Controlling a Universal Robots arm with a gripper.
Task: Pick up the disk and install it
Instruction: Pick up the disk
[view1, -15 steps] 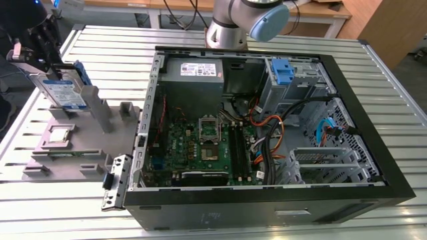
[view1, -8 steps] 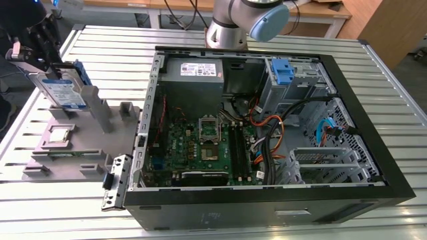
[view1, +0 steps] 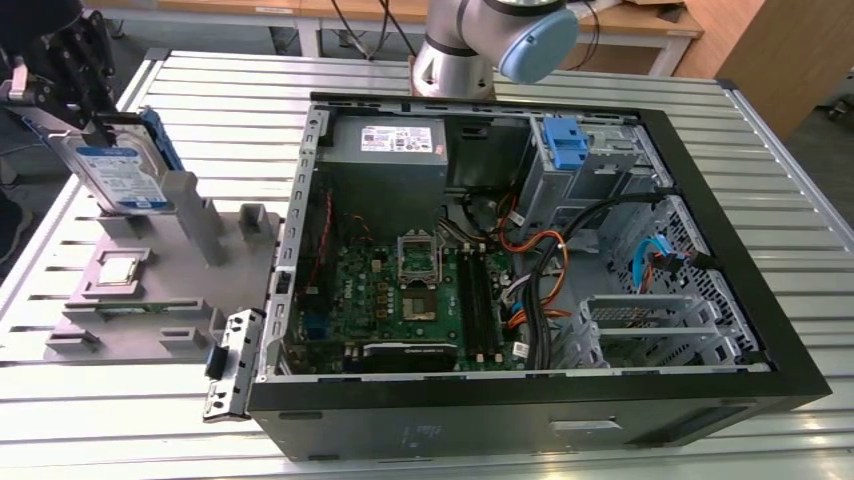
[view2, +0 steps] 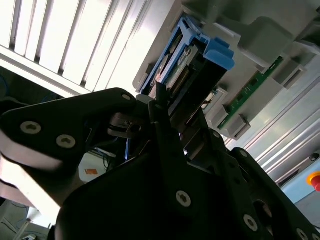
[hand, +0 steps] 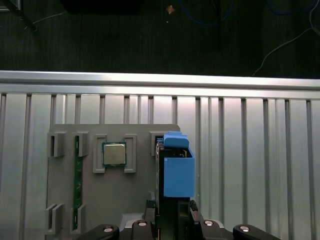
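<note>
Upright on edge at the exterior view's far left: the disk (view1: 127, 172), silver-grey with a white-and-blue label, set in a blue carrier frame (view1: 156, 140). Clamped along its upper edge by the hand (view1: 100, 128), directly above it and closed narrow on disk and frame. In the second wrist view, black fingers (view2: 162, 120) pressed to either side of the disk (view2: 182, 62), with the frame's blue tab (view2: 219, 52) sticking out beyond them. In the first wrist view, the blue carrier frame (hand: 178, 172) standing out just past the hand (hand: 172, 212). Lower edge down among the posts of a grey parts holder (view1: 187, 285); seated in a slot or just clear of it, cannot tell. In that holder, nearer than the disk: a processor chip (view1: 120, 270) and a green memory stick (view1: 127, 305), apart from each other. Under the holder, a slatted metal desk (view1: 107, 400). To the exterior view's right of the holder, well apart from the disk, an open black computer case (view1: 534, 410) on its side, with a motherboard (view1: 400, 300), a grey power supply (view1: 387, 140) at its far end and a blue-tabbed drive bay (view1: 567, 148) in the far right corner.
</note>
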